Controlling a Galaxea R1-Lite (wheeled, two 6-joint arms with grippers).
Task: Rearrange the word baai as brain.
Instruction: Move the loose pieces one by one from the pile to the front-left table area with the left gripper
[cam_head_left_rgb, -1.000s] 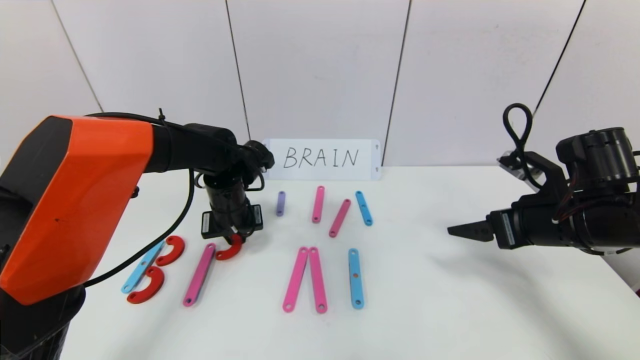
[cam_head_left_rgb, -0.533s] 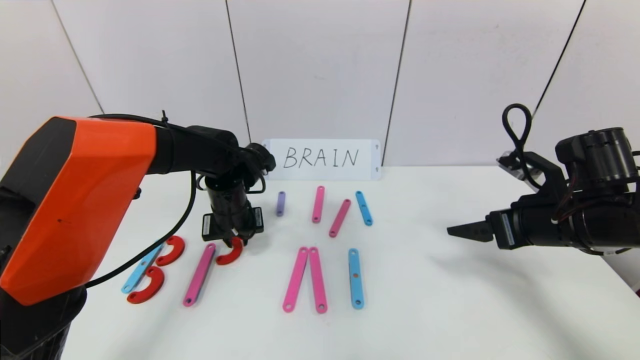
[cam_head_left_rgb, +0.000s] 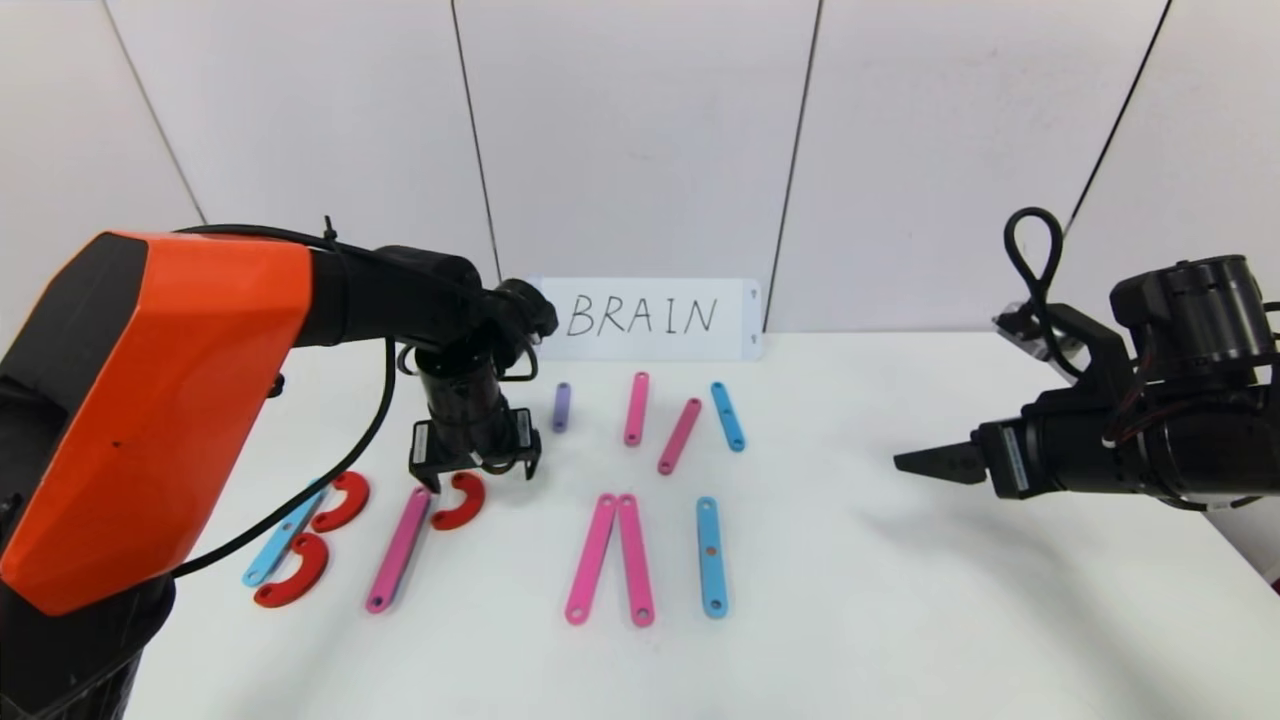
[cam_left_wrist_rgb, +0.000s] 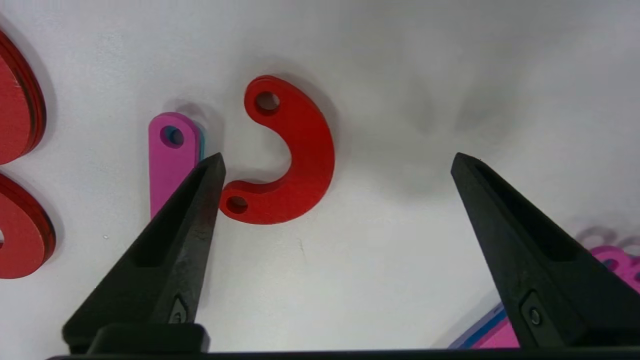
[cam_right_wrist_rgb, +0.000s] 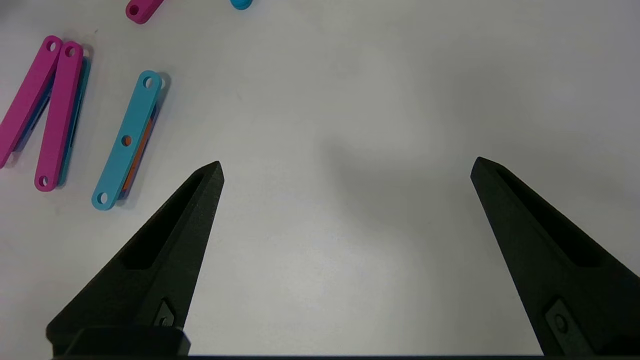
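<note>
My left gripper (cam_head_left_rgb: 478, 468) (cam_left_wrist_rgb: 337, 157) is open and empty, just above the table behind a red C-shaped curve (cam_head_left_rgb: 460, 500) (cam_left_wrist_rgb: 295, 155). The curve lies flat beside the top of a long pink strip (cam_head_left_rgb: 398, 548) (cam_left_wrist_rgb: 167, 160). To their left a blue strip (cam_head_left_rgb: 285, 535) with two red curves (cam_head_left_rgb: 340, 500) forms a B. Two pink strips (cam_head_left_rgb: 612, 558) meet like an A, with a blue strip (cam_head_left_rgb: 711, 556) to their right. My right gripper (cam_head_left_rgb: 920, 463) (cam_right_wrist_rgb: 347, 165) is open and empty, held at the right, away from the pieces.
Loose pieces lie at the back: a short purple strip (cam_head_left_rgb: 561, 407), two pink strips (cam_head_left_rgb: 636, 408) and a blue strip (cam_head_left_rgb: 728, 416). A white card (cam_head_left_rgb: 648, 318) with handwritten BRAIN leans on the wall. The table's right half (cam_head_left_rgb: 900, 580) is bare.
My left gripper was shut on the red curve; it has opened and let the curve lie beside the pink strip. The right arm has not moved.
</note>
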